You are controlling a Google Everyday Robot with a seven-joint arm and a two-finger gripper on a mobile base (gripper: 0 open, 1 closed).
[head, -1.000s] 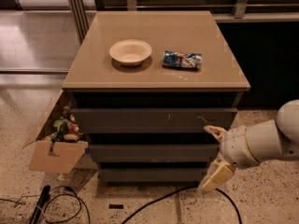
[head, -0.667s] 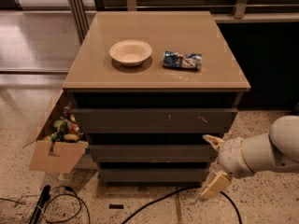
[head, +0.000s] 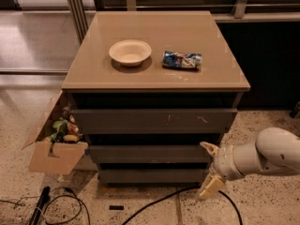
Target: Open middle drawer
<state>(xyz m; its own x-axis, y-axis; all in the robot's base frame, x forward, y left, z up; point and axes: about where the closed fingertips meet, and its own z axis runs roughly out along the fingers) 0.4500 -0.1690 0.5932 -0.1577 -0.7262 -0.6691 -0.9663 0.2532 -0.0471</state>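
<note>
Beside middle drawer (head: 150,153) right end: tool (head: 210,168) now lower, fingers spread.

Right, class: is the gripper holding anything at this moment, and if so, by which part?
Nothing is held. The gripper is open, low by the right end of the middle drawer, and its fingers are not closed on anything.

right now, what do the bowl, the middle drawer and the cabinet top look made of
Bowl: matte cream, probably paper or plastic. Middle drawer: dark grey-brown, flat matte panel, likely laminate. Top: tan with sheen, likely laminate. Claw, open by the drawer's right end: pale smooth plastic, it seems.
</note>
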